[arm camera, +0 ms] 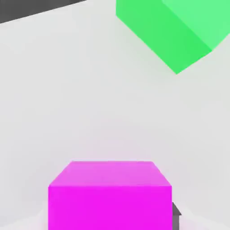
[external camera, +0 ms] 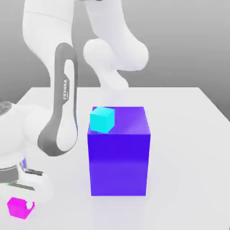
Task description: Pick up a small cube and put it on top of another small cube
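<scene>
A small magenta cube (external camera: 17, 209) rests on the white table (external camera: 184, 134) at the near corner on the exterior view's left. My gripper (external camera: 20, 205) is lowered over it and shut on it, with one finger (external camera: 29, 206) against the cube's side. The hand view has the magenta cube (arm camera: 110, 193) close up, with a dark fingertip (arm camera: 176, 214) at its edge. A small cyan cube (external camera: 102, 119) sits on top of a tall blue box (external camera: 119, 161), near the box's near corner on the exterior view's left. A green cube (arm camera: 179, 31) lies on the table further off in the hand view.
The tall blue box stands in the middle of the table, to the exterior view's right of my gripper. My own arm (external camera: 63, 112) rises between the gripper and the box.
</scene>
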